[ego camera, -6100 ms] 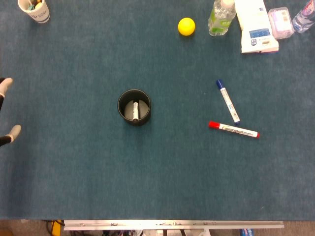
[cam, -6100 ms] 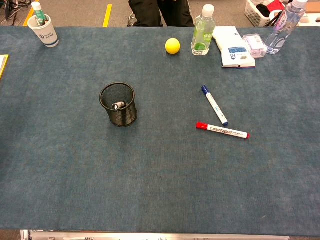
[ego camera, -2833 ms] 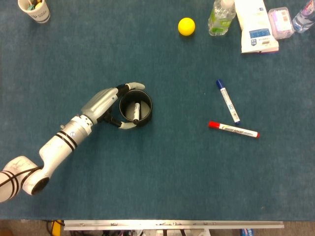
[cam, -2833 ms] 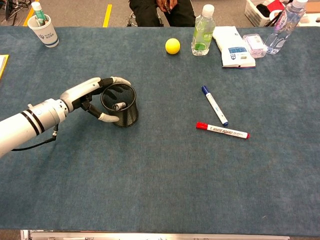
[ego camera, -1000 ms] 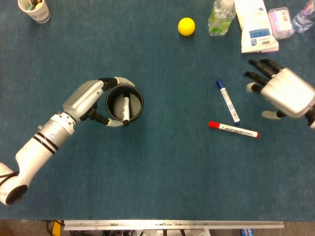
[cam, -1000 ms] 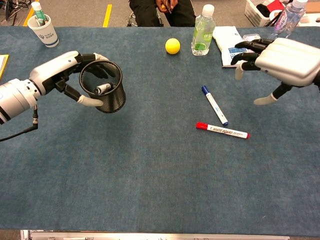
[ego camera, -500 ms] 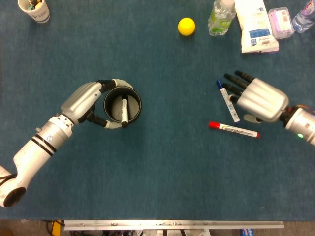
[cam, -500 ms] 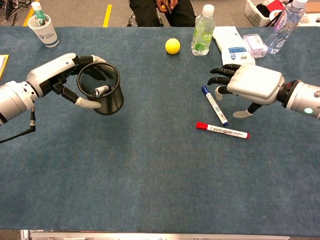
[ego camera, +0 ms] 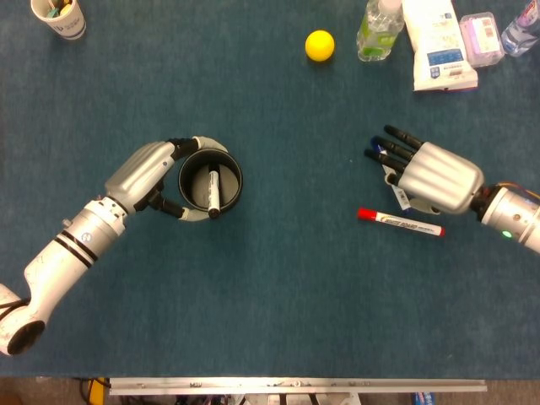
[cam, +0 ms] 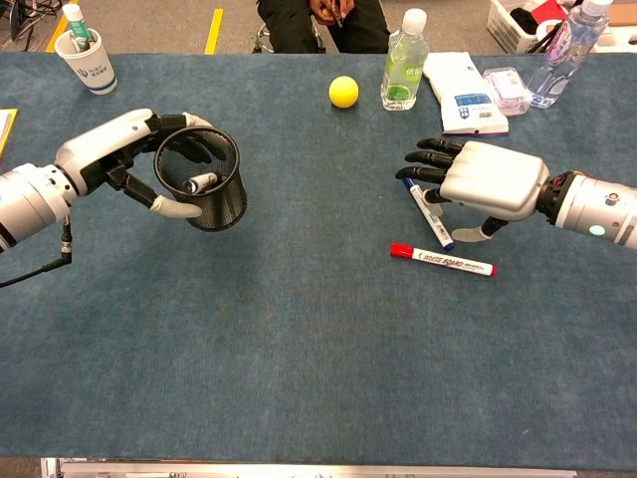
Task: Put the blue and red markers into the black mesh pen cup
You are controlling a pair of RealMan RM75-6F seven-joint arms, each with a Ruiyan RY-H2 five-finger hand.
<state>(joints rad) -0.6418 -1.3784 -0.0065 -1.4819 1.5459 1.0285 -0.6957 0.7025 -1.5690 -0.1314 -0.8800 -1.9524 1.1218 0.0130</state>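
Observation:
My left hand (ego camera: 142,175) (cam: 107,149) grips the black mesh pen cup (ego camera: 240,180) (cam: 225,206), held above the table and tipped slightly toward the left. A white marker with a dark cap (ego camera: 213,190) (cam: 200,182) lies inside it. My right hand (ego camera: 436,177) (cam: 485,179) hovers palm down over the blue marker (ego camera: 391,175) (cam: 431,216), fingers spread and pointing left, holding nothing. It hides much of that marker. The red marker (ego camera: 401,222) (cam: 443,260) lies flat just in front of the right hand.
Along the far edge stand a yellow ball (ego camera: 320,45), a green bottle (ego camera: 378,30), a white packet (ego camera: 440,44), a small plastic box (ego camera: 478,35) and a clear bottle (ego camera: 520,32). A paper cup (ego camera: 60,17) sits at the far left corner.
My right hand has come down and to the left over the blue marker, covering more of it. The left hand has gripped the cup and lifted it off the table.

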